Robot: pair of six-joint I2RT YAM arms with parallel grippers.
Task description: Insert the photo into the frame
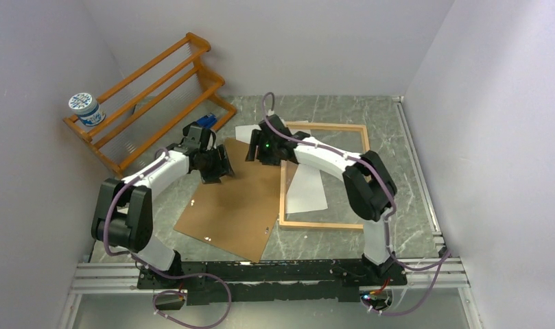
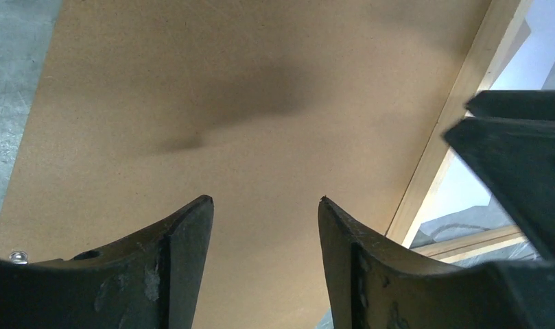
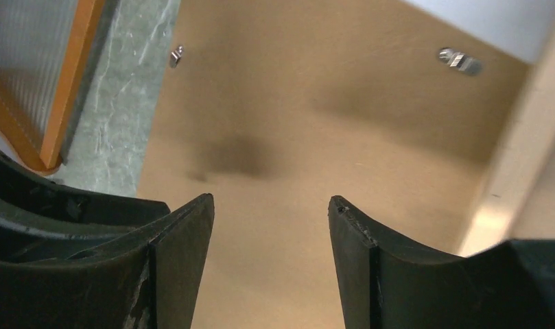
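Left gripper [image 2: 265, 199], right gripper [image 3: 272, 197]: both spread wide, nothing between the fingers, poised close over the flat stiff brown fibreboard backing board [image 1: 233, 205]

Just right of the board: large rectangular frame [image 1: 326, 224], thin light-wood border, lying flat

Photo [image 1: 306, 188], a white flexible paper sheet, lies skewed partly under the frame and board, plain side up

Judged light, floppy, crease-prone: pinch a free edge or corner, gently

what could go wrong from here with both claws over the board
The open left claw and right claw hover close together over the backing board; they could collide. The board lies against the frame, so moving it may shift the frame. The photo sits skewed partly under the frame and board; it could crease.
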